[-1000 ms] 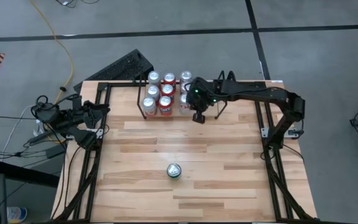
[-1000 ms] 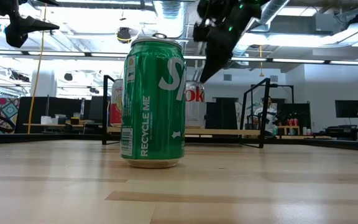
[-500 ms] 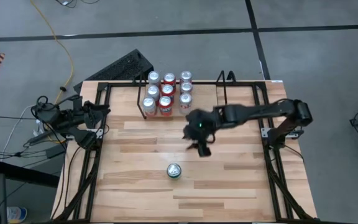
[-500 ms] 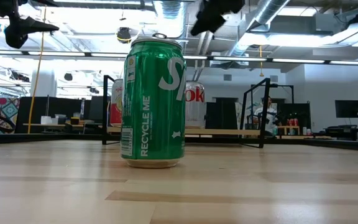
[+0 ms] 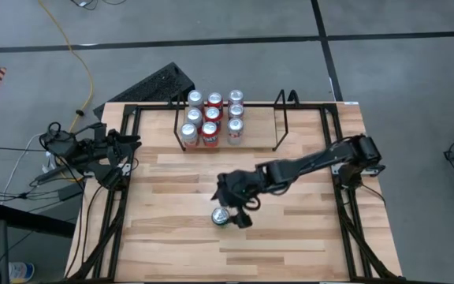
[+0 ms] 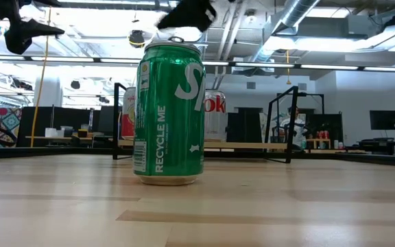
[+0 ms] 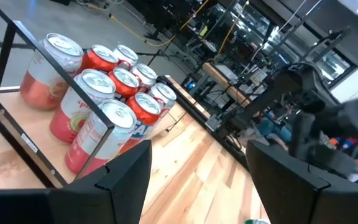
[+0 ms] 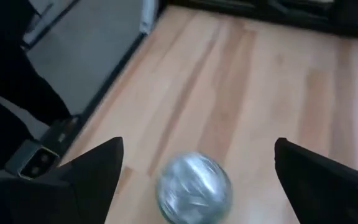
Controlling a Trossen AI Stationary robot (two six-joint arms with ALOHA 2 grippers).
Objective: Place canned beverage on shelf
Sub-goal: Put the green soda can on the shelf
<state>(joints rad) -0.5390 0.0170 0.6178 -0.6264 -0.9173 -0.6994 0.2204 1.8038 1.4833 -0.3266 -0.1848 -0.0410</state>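
Reach step: right gripper [image 5: 239,211] spread wide above green can [image 5: 221,216], upright mid-table, well short of shelf [image 5: 284,118]. Left gripper [image 5: 124,143] partly open, parked at the table's left edge. Next: lower around can, close.

Non-task items around the workstation
Yellow cable [image 5: 76,59] crosses grey floor; black keyboard [image 5: 152,85] lies beyond the wooden table [image 5: 290,237].

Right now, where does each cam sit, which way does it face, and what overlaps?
High: overhead, straight down on table, both arms.
Low: tabletop height, level at green can; right gripper above it.
Left wrist: at table's left edge, facing shelf of cans; own fingers.
Right wrist: looking down on the can top; open fingers.
Shared: green can in high, low, right wrist.
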